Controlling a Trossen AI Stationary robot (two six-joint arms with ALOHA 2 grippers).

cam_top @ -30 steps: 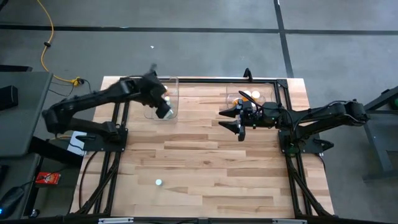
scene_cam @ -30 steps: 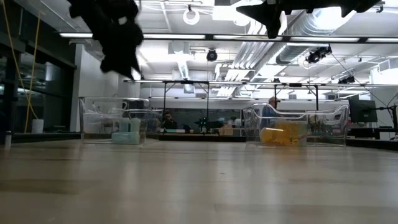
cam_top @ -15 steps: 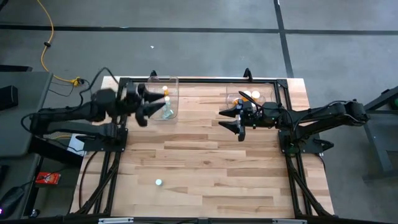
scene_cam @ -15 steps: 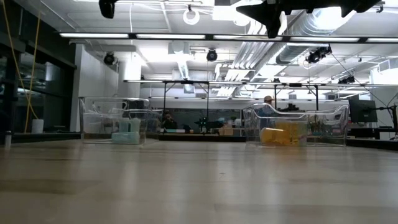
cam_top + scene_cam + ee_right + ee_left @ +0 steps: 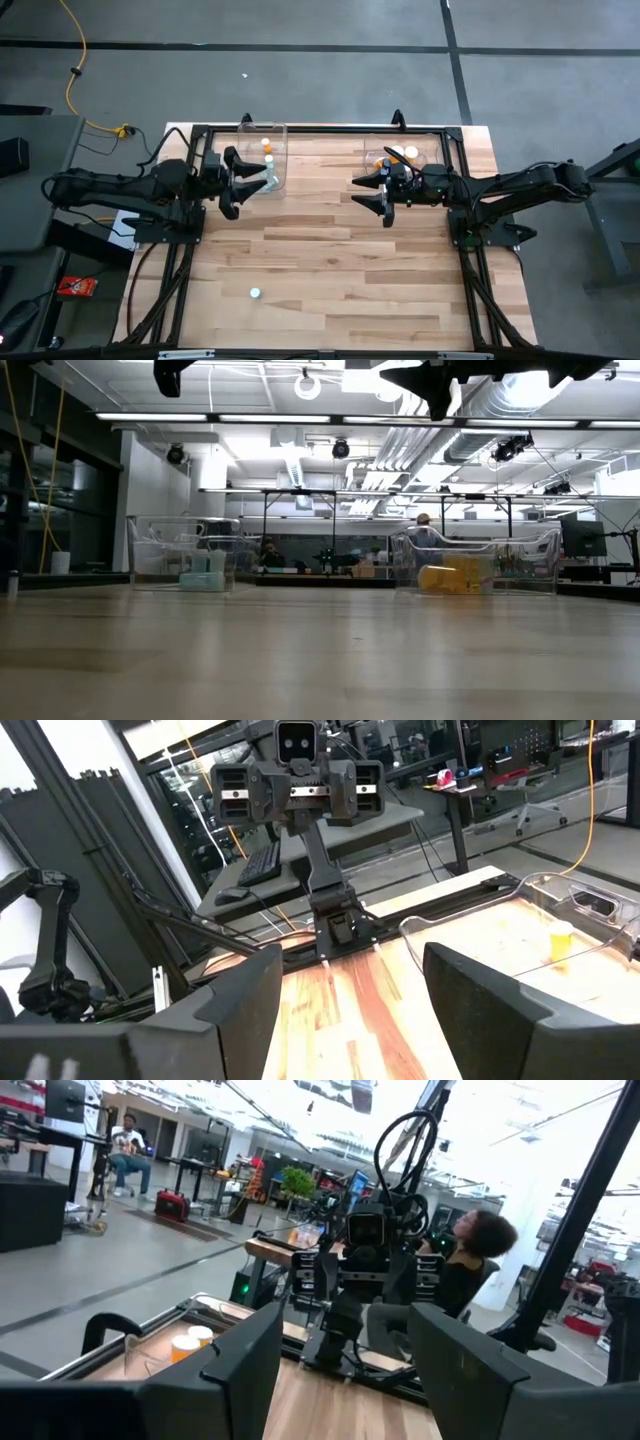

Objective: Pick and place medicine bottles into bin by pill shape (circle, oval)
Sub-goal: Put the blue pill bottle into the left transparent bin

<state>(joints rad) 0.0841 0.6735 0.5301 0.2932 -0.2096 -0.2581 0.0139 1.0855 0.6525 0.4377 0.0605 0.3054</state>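
Medicine bottles: several sit in the left bin [image 5: 262, 158] just ahead of the left gripper [image 5: 240, 181]; others in the right bin [image 5: 402, 158] beside the right gripper [image 5: 374, 193].
Stray bottle [image 5: 256, 294]: alone on the worktop [image 5: 330, 260], well apart from both.
Jaws: both spread open, holding nothing.

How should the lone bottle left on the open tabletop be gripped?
Come straight down on the lone bottle. Only its round white cap shows from above, so it seems upright; close on the body just below the cap. It sits nearer the left end effector, whose fingers are open.
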